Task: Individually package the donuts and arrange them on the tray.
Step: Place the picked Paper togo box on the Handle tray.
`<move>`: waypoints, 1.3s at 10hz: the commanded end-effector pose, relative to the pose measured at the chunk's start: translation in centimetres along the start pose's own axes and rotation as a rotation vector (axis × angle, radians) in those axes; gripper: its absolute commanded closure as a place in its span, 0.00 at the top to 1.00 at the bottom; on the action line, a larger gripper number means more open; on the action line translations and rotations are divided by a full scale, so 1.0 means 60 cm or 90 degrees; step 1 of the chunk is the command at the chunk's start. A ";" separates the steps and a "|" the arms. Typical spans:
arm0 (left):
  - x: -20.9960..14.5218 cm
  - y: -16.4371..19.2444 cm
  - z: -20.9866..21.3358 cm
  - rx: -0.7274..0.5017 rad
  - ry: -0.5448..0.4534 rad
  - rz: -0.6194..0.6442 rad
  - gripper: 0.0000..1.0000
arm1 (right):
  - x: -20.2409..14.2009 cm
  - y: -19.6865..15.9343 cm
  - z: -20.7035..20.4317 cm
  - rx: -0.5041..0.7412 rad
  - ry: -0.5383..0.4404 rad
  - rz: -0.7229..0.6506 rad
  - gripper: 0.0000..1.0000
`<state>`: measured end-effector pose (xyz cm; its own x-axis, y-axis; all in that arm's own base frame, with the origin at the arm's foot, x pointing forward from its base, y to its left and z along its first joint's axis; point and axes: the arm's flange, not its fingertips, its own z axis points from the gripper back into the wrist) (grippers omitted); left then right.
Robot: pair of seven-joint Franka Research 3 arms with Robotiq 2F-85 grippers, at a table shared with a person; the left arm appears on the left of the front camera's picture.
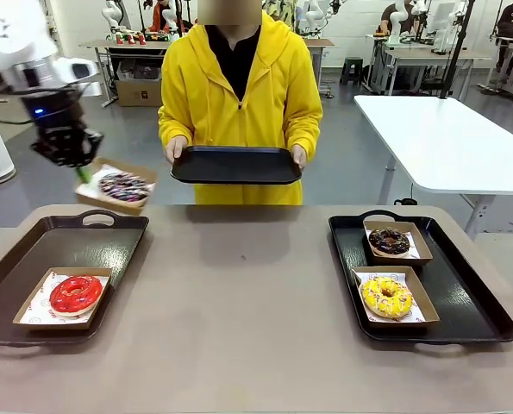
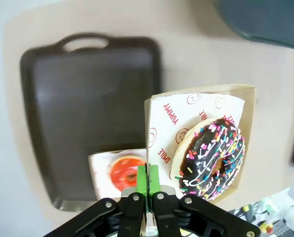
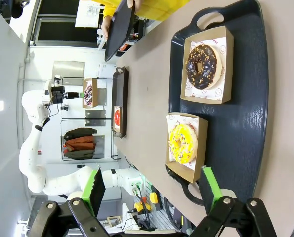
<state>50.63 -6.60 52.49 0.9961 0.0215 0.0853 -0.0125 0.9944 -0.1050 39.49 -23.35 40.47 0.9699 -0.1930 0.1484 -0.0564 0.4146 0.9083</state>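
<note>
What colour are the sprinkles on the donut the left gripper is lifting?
Multicoloured sprinkles, pink, white, blue and green, on the dark-glazed donut; the left wrist view shows them best.

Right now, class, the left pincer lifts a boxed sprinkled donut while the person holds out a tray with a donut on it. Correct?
Not quite. The front view shows the person's tray bare. The left pincer does lift the boxed sprinkled donut.

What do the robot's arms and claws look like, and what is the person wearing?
The robot's arms are smooth, rounded and white. The left arm has a black wrist with a small blue light and a thin cable. Each gripper is black, with two fingers ending in bright green pads. The person wears a yellow hooded top with long sleeves.
</note>
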 end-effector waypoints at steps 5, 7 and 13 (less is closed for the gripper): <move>-0.023 0.130 -0.058 0.052 0.006 0.028 0.01 | 0.000 -0.001 -0.001 -0.002 -0.002 -0.003 1.00; -0.022 0.128 -0.057 0.056 0.020 0.037 0.01 | 0.000 -0.001 -0.001 -0.002 -0.002 -0.003 1.00; -0.022 0.126 -0.059 0.055 0.022 0.039 0.01 | 0.000 -0.001 -0.001 -0.002 -0.002 -0.003 1.00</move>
<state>49.52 0.55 48.10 0.9956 0.0806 0.0471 -0.0796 0.9966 -0.0223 39.50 -23.34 40.47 0.9700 -0.1928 0.1483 -0.0565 0.4146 0.9082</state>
